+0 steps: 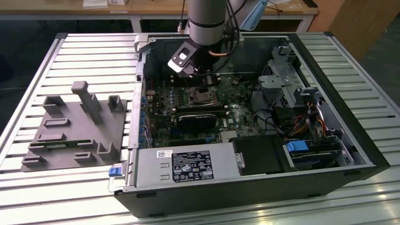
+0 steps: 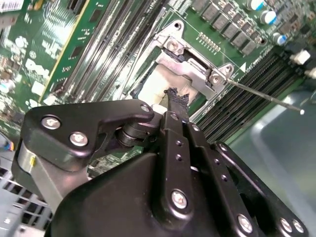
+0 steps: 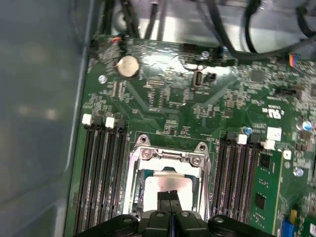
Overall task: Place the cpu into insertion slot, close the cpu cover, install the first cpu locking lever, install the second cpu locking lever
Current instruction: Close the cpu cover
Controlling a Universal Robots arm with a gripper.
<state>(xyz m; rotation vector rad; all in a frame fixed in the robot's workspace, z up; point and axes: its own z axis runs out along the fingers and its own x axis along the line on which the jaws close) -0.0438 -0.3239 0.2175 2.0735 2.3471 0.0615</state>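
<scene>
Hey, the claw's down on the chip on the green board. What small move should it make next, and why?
Probably lift the claw straight up a little. Its shut tips sit on the chip, which already lies flat inside the metal frame, while a thin lever juts out sideways, seemingly unlatched; rising first should clear the chip safely.

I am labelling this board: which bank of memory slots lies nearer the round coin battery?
The memory slots beside the grey case wall; the other bank lies across the insertion slot.
</scene>
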